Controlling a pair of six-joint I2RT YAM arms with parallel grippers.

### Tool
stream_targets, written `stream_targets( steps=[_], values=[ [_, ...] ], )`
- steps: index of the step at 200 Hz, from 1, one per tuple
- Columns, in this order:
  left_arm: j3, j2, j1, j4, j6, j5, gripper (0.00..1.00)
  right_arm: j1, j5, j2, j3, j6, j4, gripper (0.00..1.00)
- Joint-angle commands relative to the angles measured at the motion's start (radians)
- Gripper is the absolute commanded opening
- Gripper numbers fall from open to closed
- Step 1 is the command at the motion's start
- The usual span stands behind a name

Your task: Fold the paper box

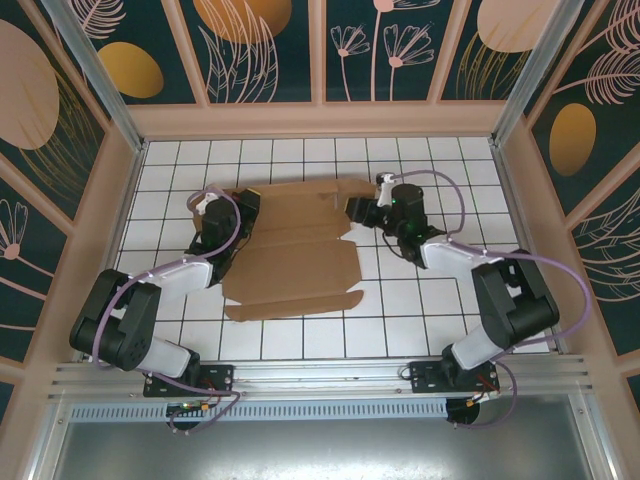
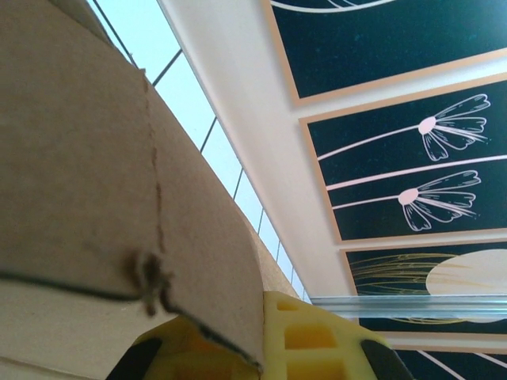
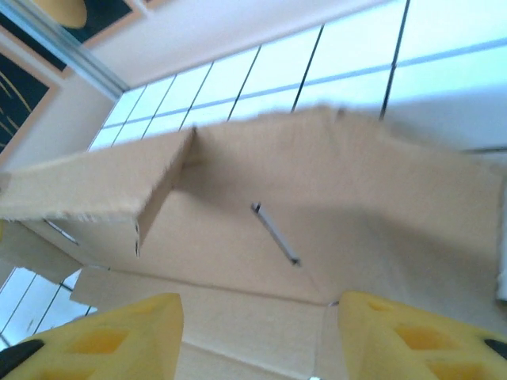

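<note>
The paper box (image 1: 290,255) is spread mostly flat on the surface (image 1: 400,310). Its left edge is clenched by the left jaws, while the right jaws are held apart. Nearly all the folding is judged undone.

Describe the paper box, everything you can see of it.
The paper box is a plain brown corrugated cardboard die-cut sheet, unmarked, with creases and notched flaps. It lies mostly flat and unfolded on the white gridded table. The left gripper is shut on its left edge; the right gripper, open, sits at its right edge, where a flap stands partly raised.
</note>
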Motion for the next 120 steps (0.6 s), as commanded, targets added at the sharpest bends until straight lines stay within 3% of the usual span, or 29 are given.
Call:
stream_targets(
  steps=[1, 32, 66, 97, 120],
  values=[
    [0.034, -0.010, 0.001, -0.041, -0.020, 0.042, 0.00, -0.009, 0.012, -0.052, 0.013, -0.128, -0.087, 0.52],
    [0.081, 0.009, 0.002, -0.078, -0.050, 0.117, 0.00, 0.026, 0.028, -0.066, 0.026, -0.240, -0.146, 0.54],
    [0.103, 0.001, 0.002, -0.106, -0.090, 0.140, 0.00, 0.070, 0.048, -0.069, 0.026, -0.316, -0.148, 0.65],
    [0.116, -0.004, 0.001, -0.149, -0.037, 0.108, 0.00, 0.064, 0.043, -0.167, -0.006, -0.315, -0.095, 0.63],
    [0.104, 0.012, 0.002, -0.150, -0.009, 0.094, 0.00, 0.005, -0.008, -0.259, -0.028, -0.276, -0.085, 0.59]
  ],
)
